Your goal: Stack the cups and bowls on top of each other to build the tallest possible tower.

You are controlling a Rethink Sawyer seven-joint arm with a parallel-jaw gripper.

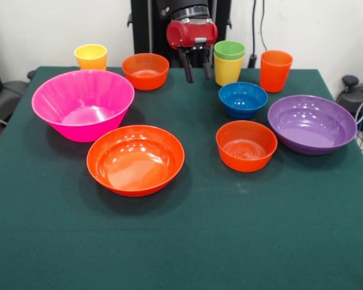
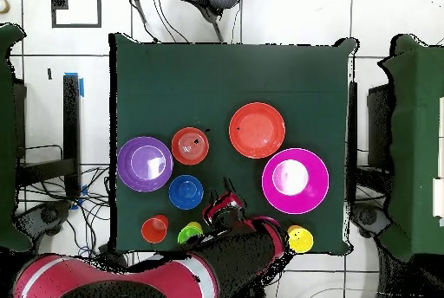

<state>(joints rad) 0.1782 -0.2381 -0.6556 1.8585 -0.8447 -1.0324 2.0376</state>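
Claw (image 1: 196, 74) hangs released and empty between small orange bowl (image 1: 146, 70) and green-in-yellow cups (image 1: 228, 62).

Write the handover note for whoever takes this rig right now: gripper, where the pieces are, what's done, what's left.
Gripper: open, empty, hanging above the table's far side between the far small orange bowl and the green cup.
Pieces: all stand apart on the green table, except the green cup, nested in a yellow cup. Second yellow cup is behind the pink bowl; tall orange cup is behind the blue bowl. Wide orange bowl, near small orange bowl and purple bowl sit nearer the front.
Done: no tower beyond that cup pair.
Left: pick a wide bowl as base and stack the rest.
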